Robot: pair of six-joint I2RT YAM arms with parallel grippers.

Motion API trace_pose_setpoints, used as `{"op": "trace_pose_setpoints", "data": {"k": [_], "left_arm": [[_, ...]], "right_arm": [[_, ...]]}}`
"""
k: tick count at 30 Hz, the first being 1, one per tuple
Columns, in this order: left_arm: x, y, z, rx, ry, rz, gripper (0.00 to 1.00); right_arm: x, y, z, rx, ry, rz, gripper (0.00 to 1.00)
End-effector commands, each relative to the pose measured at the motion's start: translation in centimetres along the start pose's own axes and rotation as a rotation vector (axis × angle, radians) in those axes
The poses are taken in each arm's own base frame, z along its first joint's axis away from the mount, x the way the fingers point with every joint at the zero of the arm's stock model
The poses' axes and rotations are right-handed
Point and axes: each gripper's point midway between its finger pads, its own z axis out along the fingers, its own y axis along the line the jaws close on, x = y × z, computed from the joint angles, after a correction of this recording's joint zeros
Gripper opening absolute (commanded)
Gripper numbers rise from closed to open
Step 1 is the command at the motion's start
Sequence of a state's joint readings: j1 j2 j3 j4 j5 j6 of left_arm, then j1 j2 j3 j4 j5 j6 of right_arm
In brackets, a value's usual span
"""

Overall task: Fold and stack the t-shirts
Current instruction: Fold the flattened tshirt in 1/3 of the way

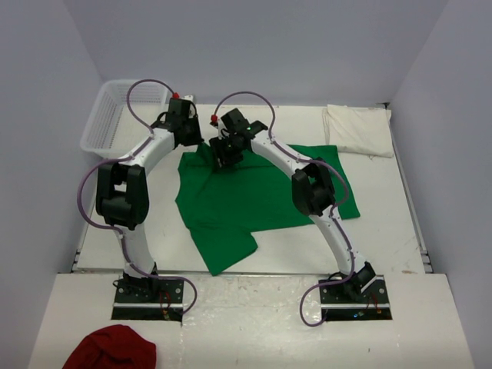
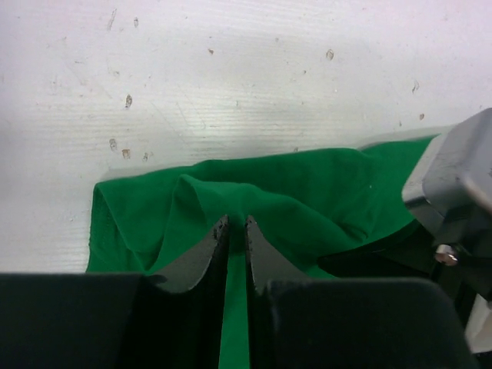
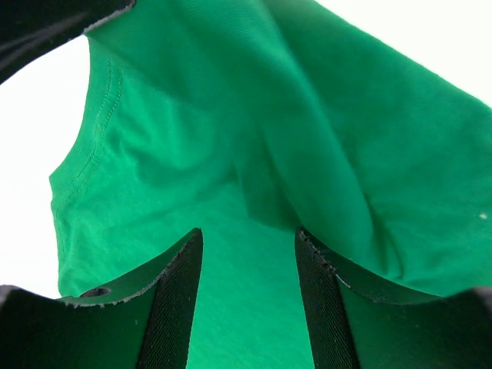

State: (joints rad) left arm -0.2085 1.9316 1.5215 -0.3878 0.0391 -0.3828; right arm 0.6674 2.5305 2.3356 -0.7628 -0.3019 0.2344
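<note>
Surface point(image 1: 400, 231): white, filling most of the top view, enclosed by pale walls.

Green t-shirt point(image 1: 254, 200): spread at frame centre, rumpled. One sleeve is pointed toward the bottom of the frame and the far edge is bunched up toward upper centre. It is the larger of the two shirts as laid out, and it is not folded.

Left arm point(image 1: 123, 192) and right arm point(image 1: 311, 188): both are bent inward from the bottom of the frame. The wrists are brought close together over the shirt's bunched upper-left edge.

Basket point(image 1: 104, 115): white mesh, seated in the upper-left corner, well apart from the green cloth.

Cream-white t-shirt point(image 1: 357, 129): folded into a compact rectangle at upper right, just beside the green shirt's upper-right corner. Contact cannot be confirmed.

Dark red cloth point(image 1: 111, 350): crumpled at lower left on the near ledge, below the left arm's base.

Left pincer point(image 2: 237, 227): drawn almost fully together, with a raised ridge of the green t-shirt point(image 2: 307, 200) nipped between the tips. Bare speckled surface is seen above the cloth in that wrist view.

Right pincer point(image 3: 247, 234): held moderately wide. The green t-shirt point(image 3: 231, 154) fills the gap and the frame beyond, with a stitched hem visible at upper left. No clamping is seen, and a fold is draped against the right-hand finger.
</note>
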Motion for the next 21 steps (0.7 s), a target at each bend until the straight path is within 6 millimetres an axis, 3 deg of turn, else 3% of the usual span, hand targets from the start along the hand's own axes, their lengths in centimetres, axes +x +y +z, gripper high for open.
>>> {"op": "trace_pose_setpoints", "data": {"k": [1, 13, 21], "left_arm": [[-2.0, -0.8, -0.8, 0.035, -0.04, 0.004, 0.15], [-0.2, -1.1, -0.9, 0.084, -0.021, -0.016, 0.15], [0.1, -1.3, -2.1, 0.102, -0.042, -0.019, 0.15]], "right_arm": [[-1.1, 1.9, 0.0, -0.072, -0.024, -0.03, 0.53], [-0.5, 1.2, 1.1, -0.062, -0.002, -0.018, 0.49], [0.0, 0.5, 0.7, -0.02, 0.024, -0.002, 0.45]]}}
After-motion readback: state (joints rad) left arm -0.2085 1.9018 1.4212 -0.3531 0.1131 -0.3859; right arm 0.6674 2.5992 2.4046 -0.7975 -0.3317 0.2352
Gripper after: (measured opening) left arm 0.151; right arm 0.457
